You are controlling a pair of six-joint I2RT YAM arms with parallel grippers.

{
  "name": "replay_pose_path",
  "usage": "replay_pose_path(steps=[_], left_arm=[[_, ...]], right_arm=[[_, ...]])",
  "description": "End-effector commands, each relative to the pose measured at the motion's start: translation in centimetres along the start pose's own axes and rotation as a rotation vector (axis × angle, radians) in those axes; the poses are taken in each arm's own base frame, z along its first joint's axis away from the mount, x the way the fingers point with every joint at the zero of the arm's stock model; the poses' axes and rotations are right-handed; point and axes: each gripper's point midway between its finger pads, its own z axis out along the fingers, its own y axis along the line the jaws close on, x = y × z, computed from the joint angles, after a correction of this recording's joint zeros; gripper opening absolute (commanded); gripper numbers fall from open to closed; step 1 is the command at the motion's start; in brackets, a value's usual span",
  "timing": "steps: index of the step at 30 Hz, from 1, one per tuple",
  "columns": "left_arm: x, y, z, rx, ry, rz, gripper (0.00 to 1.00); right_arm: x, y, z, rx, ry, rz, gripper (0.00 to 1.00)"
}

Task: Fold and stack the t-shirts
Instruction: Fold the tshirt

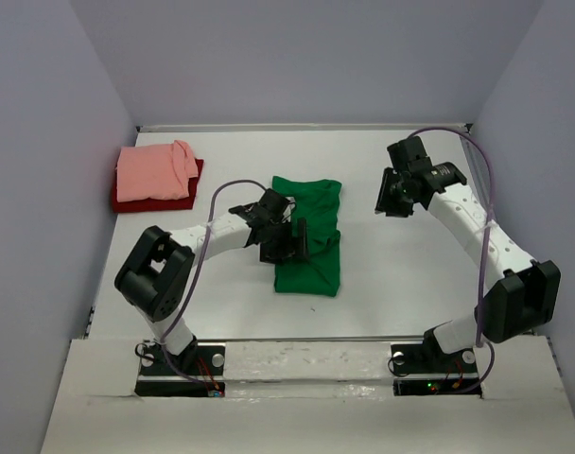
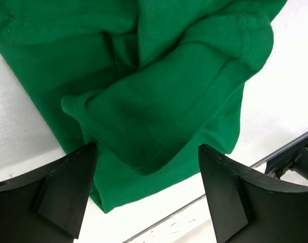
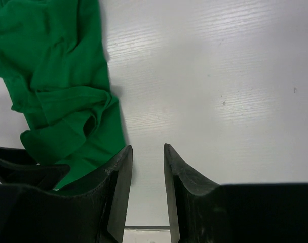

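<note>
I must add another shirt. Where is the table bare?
Bare table lies right of the green t-shirt, under the right hand. Crowded: left hand over that shirt; pink t-shirt on dark red t-shirt, far left.

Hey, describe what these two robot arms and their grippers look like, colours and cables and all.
The left arm and right arm have white links joined by chunky black joint housings. A pale purple cable loops loosely along each one. The left gripper and right gripper are matte black, each with two thick wedge-shaped fingers. No markings show.
</note>
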Motion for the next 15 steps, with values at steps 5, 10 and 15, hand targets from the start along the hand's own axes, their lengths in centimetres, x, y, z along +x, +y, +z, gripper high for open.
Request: replay_pose_path(steps=[5,10,15], left_arm=[[-2.8,-2.3,-0.5,0.038,-0.063,0.031,0.86],[-3.6,-2.7,-1.5,0.026,-0.091,0.037,0.85],[-3.7,-2.7,-1.6,0.019,-0.093,0.039,0.78]], right_arm=[[0.5,0.1,-0.3,-0.044,-0.001,-0.008,0.36],[1.0,0.3,0.3,-0.058,0.016,-0.009,0.36],[1.1,0.5,0.6,-0.061,0.027,-0.010,0.35]])
